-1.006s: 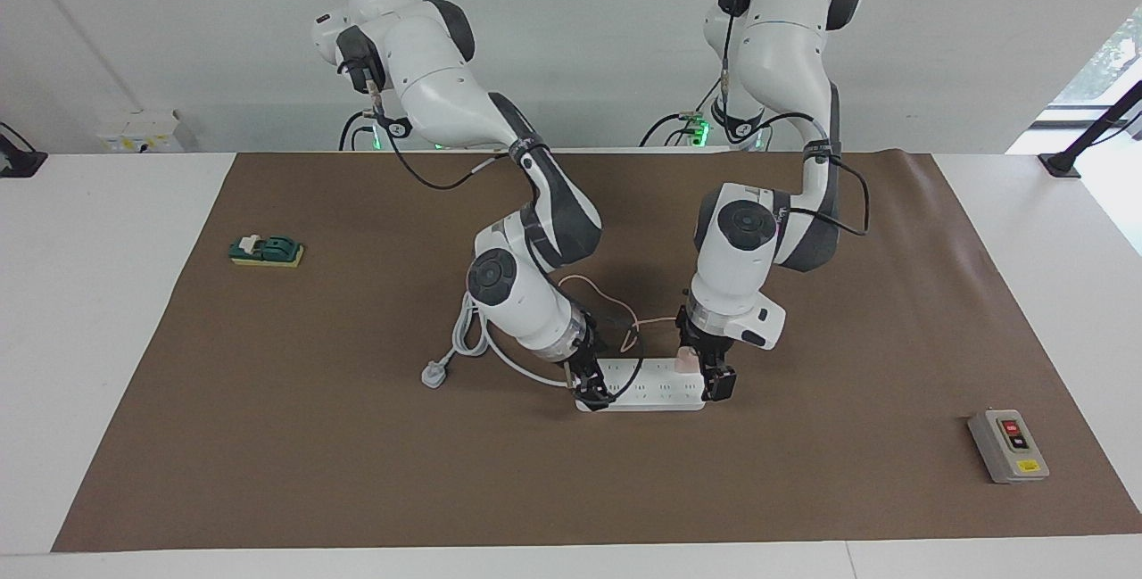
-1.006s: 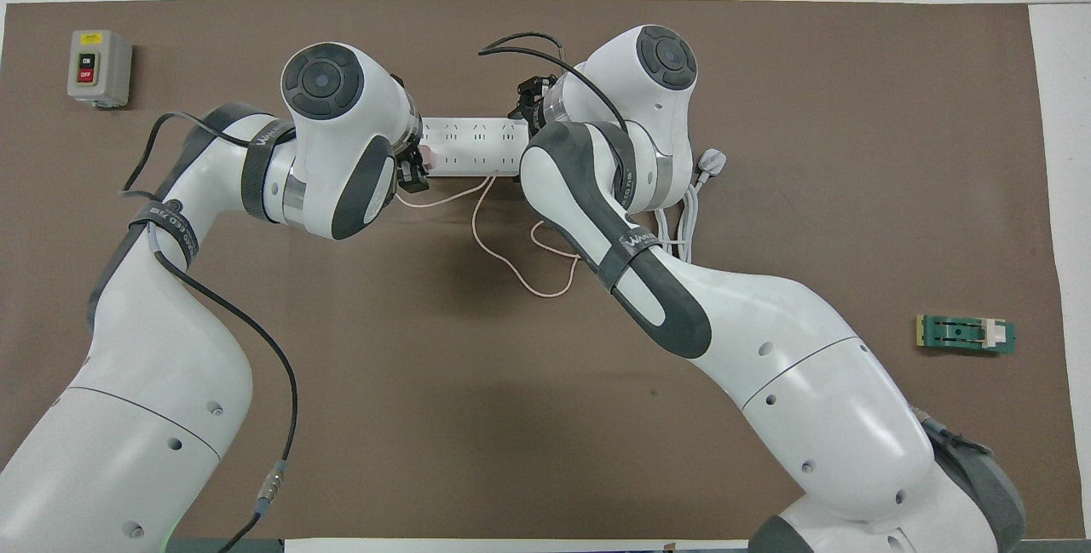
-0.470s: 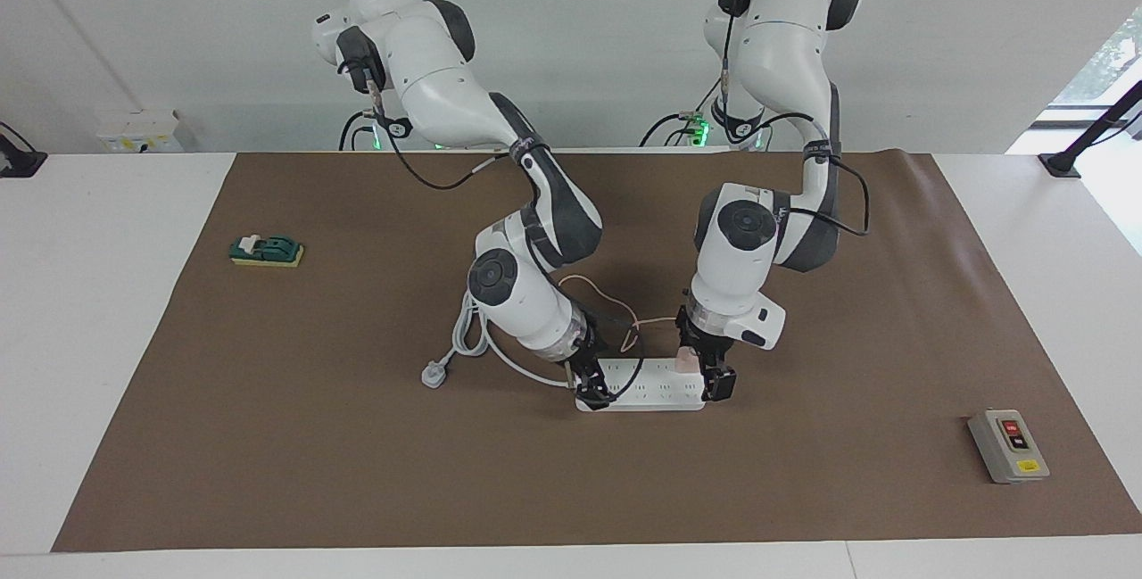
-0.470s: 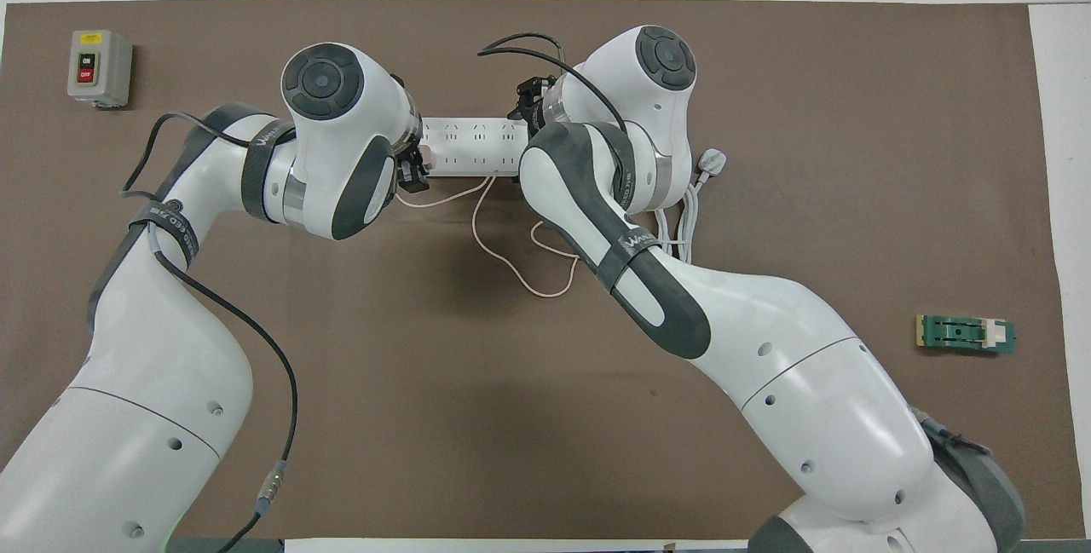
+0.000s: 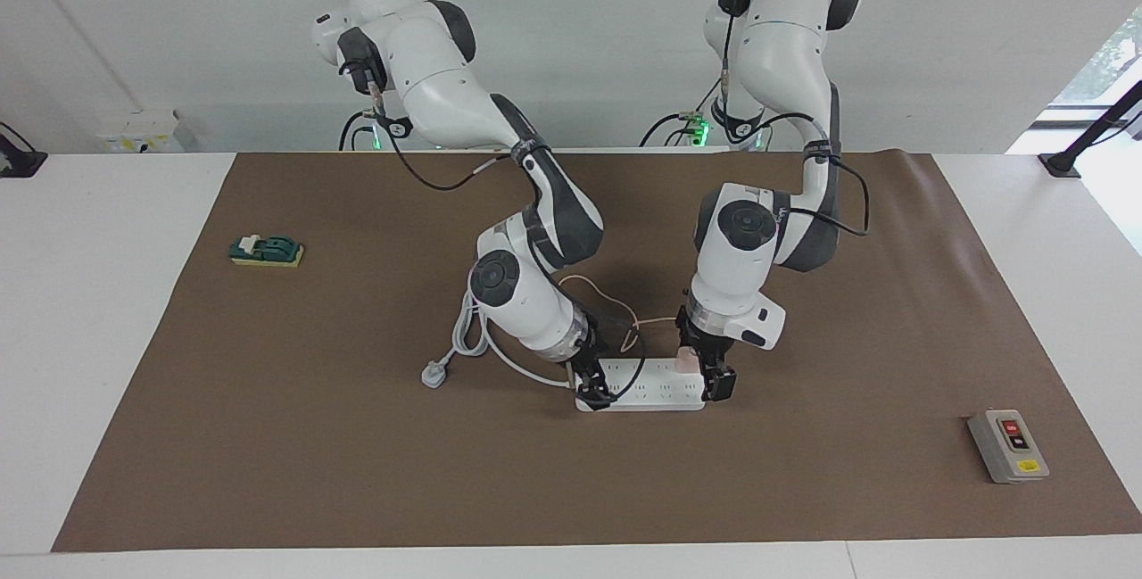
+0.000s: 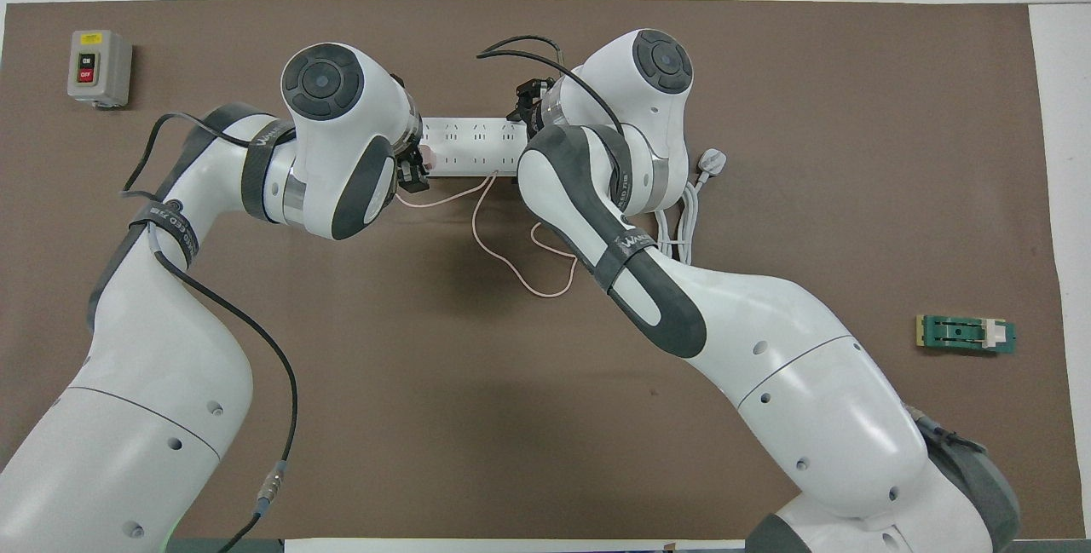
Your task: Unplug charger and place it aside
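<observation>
Since the earlier frame almost nothing has moved: only the right arm's wrist has shifted a little, and both grippers stay low at the two ends of the power strip (image 5: pixel 644 385), which lies near the middle of the desk, somewhat toward the edge away from the robots. The left gripper (image 5: pixel 709 376) is at the strip's end toward the left arm's side, its fingers straddling the strip's width, with the charger (image 5: pixel 685 360) just beside the finger nearer to the robots; whether they press the strip or the charger I cannot tell. The charger, a small pink cube, still sits in the strip, and its thin pink cable (image 6: pixel 520 267) runs in loose loops toward the robots' edge. The right gripper (image 5: pixel 591 384) is at the other end, fingers down around the strip as if to hold it steady, but how wide they are I cannot tell. So the task seems to be at its beginning: the arms are in position, the plug is not yet pulled out, and lifting it and putting it aside is left. A grey switch box (image 5: pixel 1008 446) and a small green part (image 5: pixel 266 250) lie near the desk's two ends, well apart from the work.
</observation>
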